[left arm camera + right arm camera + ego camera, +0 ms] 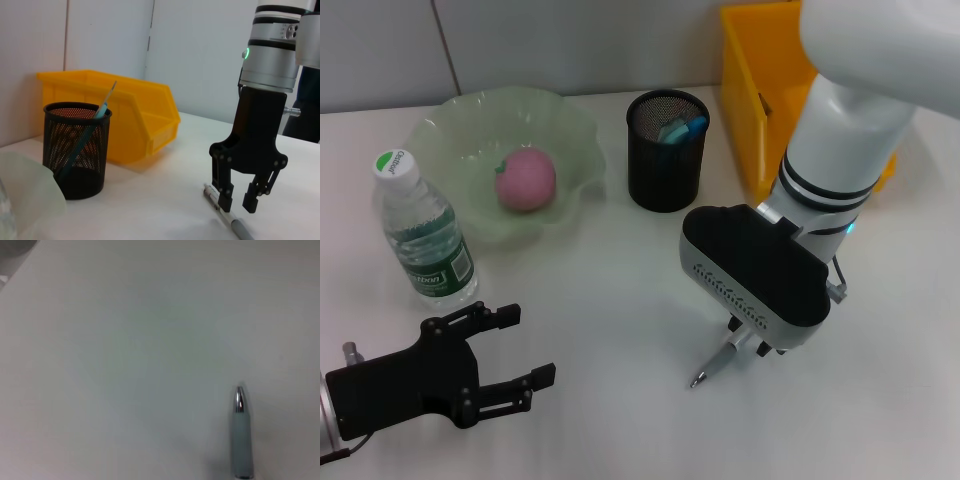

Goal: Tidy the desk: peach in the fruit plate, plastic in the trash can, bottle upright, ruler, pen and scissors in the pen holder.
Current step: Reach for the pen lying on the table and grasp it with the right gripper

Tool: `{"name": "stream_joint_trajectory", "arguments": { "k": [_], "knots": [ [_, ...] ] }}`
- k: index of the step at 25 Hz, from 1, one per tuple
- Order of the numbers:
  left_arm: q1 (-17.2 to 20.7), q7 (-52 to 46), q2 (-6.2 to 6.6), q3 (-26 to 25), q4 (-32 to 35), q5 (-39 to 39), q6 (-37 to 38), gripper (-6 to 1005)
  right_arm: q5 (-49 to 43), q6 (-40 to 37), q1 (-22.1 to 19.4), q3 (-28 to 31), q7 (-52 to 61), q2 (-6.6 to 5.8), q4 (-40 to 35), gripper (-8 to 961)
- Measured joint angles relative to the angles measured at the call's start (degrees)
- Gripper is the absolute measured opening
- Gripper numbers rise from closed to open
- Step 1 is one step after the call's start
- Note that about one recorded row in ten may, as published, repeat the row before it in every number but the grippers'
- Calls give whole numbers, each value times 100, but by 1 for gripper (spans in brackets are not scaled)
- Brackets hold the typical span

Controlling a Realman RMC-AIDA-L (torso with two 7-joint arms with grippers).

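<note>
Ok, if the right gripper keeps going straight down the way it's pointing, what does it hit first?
The pen. The right gripper points down at the table with its open fingers straddling the pen lying flat there. It looks close, though I can't tell whether they already touch.

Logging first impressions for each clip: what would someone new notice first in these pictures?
The right claw stands out, lowered onto the table with open fingers astride a grey pen lying flat there. Behind it, a pink peach sits in the green fruit plate, next to an upright water bottle and the black mesh pen holder. The left claw waits open at the near left edge.
</note>
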Motion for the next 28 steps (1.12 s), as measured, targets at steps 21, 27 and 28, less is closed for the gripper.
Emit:
{"name": "stream_joint_trajectory", "arguments": {
  "k": [21, 27, 28],
  "knots": [
    [-9, 0, 15, 4, 0, 0, -8, 835, 99, 213, 173, -50, -118, -1, 372, 364],
    [-14, 0, 17, 4, 0, 0, -9, 835, 115, 227, 222, -59, -149, 4, 457, 364],
    [-16, 0, 17, 4, 0, 0, -9, 835, 134, 239, 244, -59, -163, 4, 501, 364]
  ]
}}
